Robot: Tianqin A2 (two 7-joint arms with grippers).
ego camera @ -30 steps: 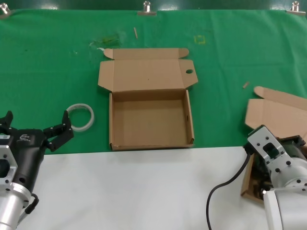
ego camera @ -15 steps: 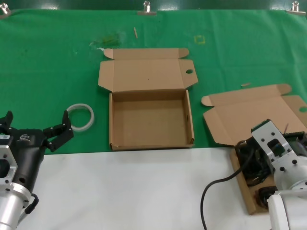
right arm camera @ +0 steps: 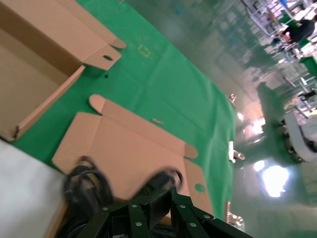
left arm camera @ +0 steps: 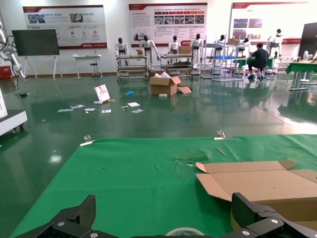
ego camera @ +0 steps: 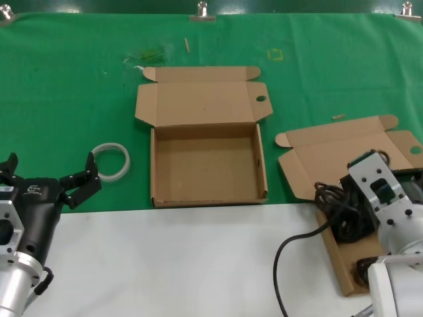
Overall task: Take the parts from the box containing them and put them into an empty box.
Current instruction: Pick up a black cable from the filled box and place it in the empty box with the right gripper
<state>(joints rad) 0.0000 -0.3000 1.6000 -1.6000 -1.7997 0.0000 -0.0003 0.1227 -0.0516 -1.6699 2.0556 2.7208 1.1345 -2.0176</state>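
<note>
The empty box (ego camera: 205,168) lies open in the middle of the green cloth, its lid (ego camera: 201,102) folded back; it also shows in the right wrist view (right arm camera: 29,64). The box containing the parts (ego camera: 338,261) sits at the right, lid (ego camera: 330,158) laid flat. My right gripper (ego camera: 362,210) is over it, shut on a bundle of black cables (ego camera: 337,211) that bulges out toward the empty box. In the right wrist view the jaws (right arm camera: 172,191) meet on the blurred cables (right arm camera: 86,186) above the lid (right arm camera: 129,153). My left gripper (ego camera: 51,165) is open and empty at the lower left.
A white ring (ego camera: 110,162) lies on the cloth between my left gripper and the empty box; it also shows in the left wrist view (left arm camera: 184,231). A white tabletop (ego camera: 185,264) runs along the front. A black lead (ego camera: 294,254) trails from the right arm.
The right arm has risen and pulled the black cables up and left into view. The parts box and its lid have shifted left. The left arm has not moved.
</note>
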